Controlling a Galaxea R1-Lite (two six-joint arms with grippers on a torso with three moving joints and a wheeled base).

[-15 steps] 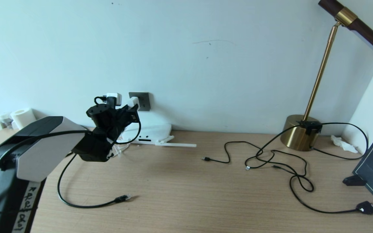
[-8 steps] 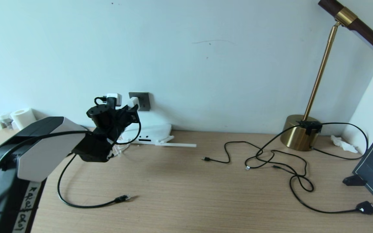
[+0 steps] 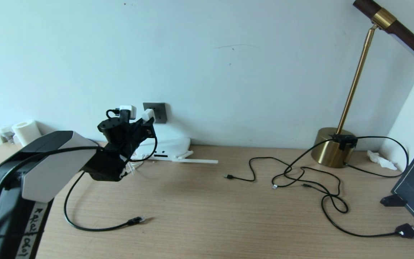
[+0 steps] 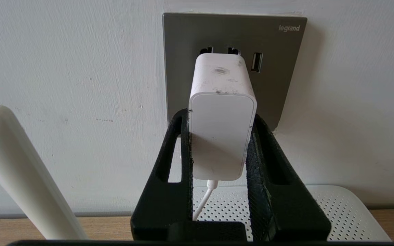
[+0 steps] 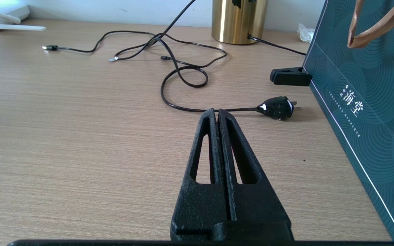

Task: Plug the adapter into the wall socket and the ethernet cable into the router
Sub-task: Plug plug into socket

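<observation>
Head view: the left arm reaches up from the lower left toward the wall, and the left gripper [image 3: 146, 120] holds the adapter [image 3: 148, 114] right at the left part of the wall socket [image 3: 158, 112], a dark grey plate above the desk [image 3: 207, 223]. The router [image 3: 169, 145] lies on the desk against the wall just below the socket, with one white antenna [image 3: 196, 160] lying flat along the desk to its right. The ethernet cable [image 3: 84, 223] loops across the desk on the left, its connector [image 3: 137, 219] lying free, well apart from the router. A tangle of thinner black cords [image 3: 311, 180] lies toward the right, near the brass lamp base [image 3: 331, 147], with a black plug [image 3: 406, 230] at the far right. Left wrist view: both fingers [image 4: 173, 160] are clamped on the sides of the adapter [image 4: 221, 116], whose front end sits against the socket plate [image 4: 279, 85]; whether the pins are fully seated cannot be told. The thin white cord [image 4: 204, 200] hangs from the adapter's underside, and the perforated top of the router [image 4: 337, 212] shows below. Right wrist view: the right gripper [image 5: 217, 114] is fully closed with nothing between its fingers, poised low over the desk, near the black plug [image 5: 277, 107] and beside a dark green paper bag [image 5: 364, 102].
</observation>
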